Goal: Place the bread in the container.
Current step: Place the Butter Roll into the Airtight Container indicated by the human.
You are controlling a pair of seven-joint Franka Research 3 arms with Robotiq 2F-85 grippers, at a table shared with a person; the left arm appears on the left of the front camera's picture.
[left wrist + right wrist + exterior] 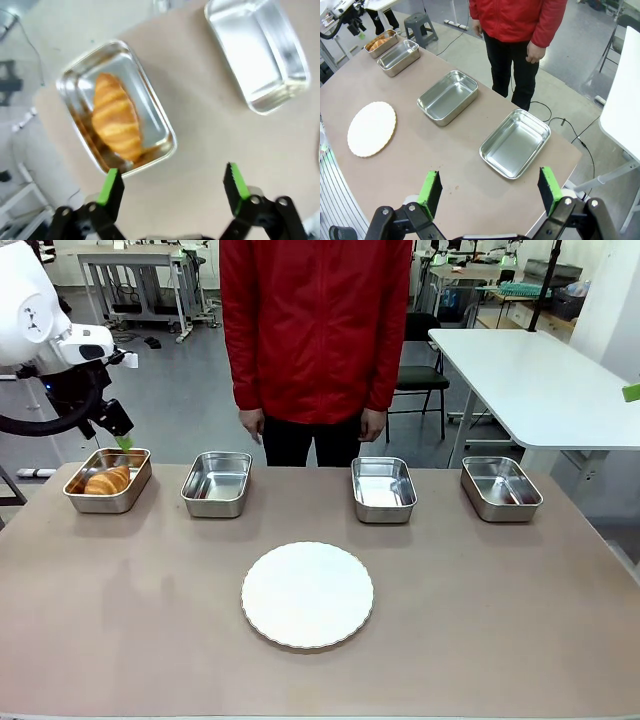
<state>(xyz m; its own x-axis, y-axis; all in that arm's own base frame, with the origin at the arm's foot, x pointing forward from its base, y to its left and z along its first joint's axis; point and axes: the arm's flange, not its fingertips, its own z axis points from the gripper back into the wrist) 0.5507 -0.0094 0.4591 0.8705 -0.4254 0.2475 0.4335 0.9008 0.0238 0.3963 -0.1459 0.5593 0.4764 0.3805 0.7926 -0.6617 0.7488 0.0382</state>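
One round white scallop-edged plate [307, 595] sits nearest on the brown counter [500, 620]; beyond it, four shiny rectangular steel pans in a row. The single golden-brown croissant [107, 481] lies lengthwise in the leftmost pan [108, 480], under the left tool [121, 437], fingers apart, empty. The right tool [490, 187] also gapes.
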